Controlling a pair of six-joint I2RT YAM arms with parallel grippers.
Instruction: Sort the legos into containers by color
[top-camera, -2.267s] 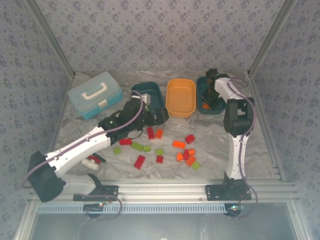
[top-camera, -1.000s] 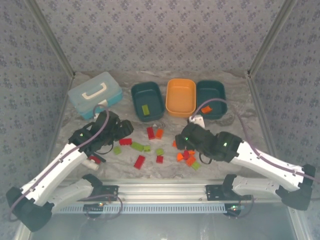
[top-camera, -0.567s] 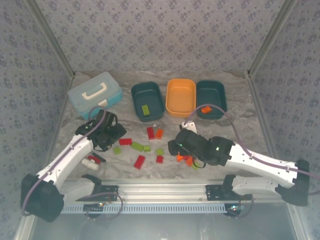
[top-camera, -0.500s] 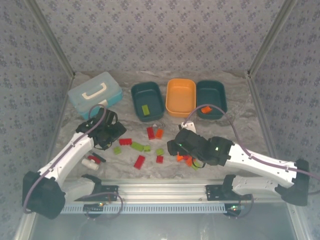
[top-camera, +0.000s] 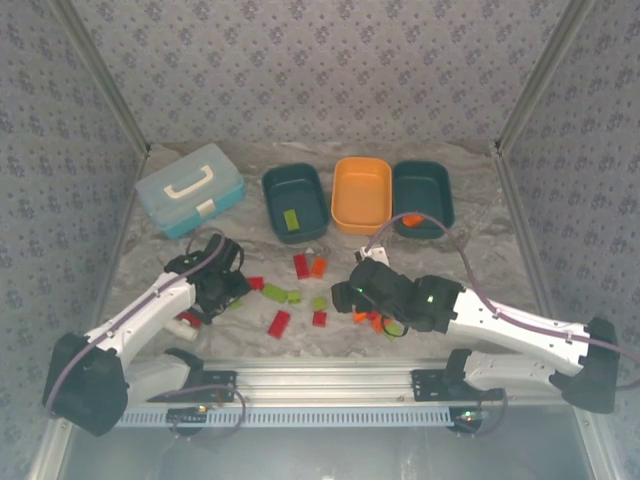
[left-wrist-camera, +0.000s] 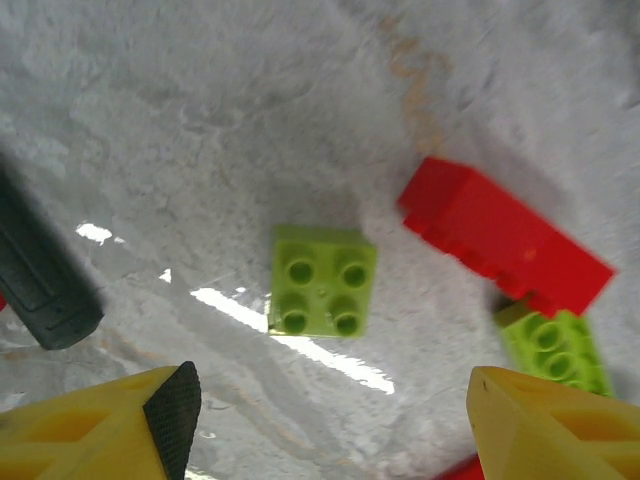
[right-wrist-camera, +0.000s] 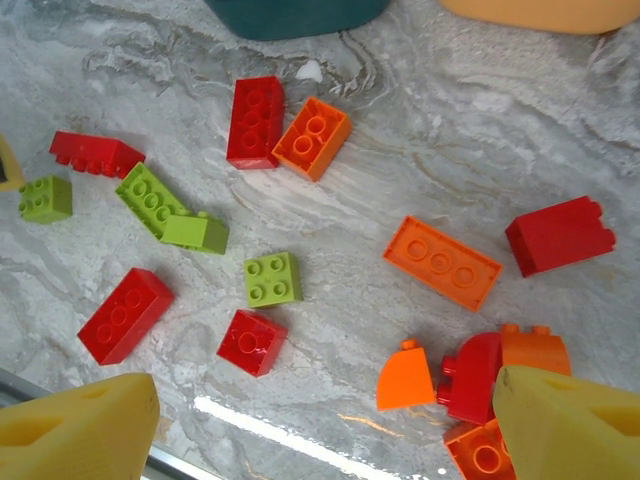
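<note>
Midway between the left fingers, spread wide and low over the table, lay a green brick, apparently lined up for a pick; the right fingers hung open above a red-and-orange heap, tubs beyond.

You've got 3 containers in a row along the back of the surface: left container, middle container and right container, side by side. The lidded case sits left of that row. 1 lego lies in the left container, and another lies at the near end of the right container. The loose legos are scattered in front of the containers, with a tight cluster at the right end. Over at the left end, a 4-stud lego lies just left of a long lego.
</note>
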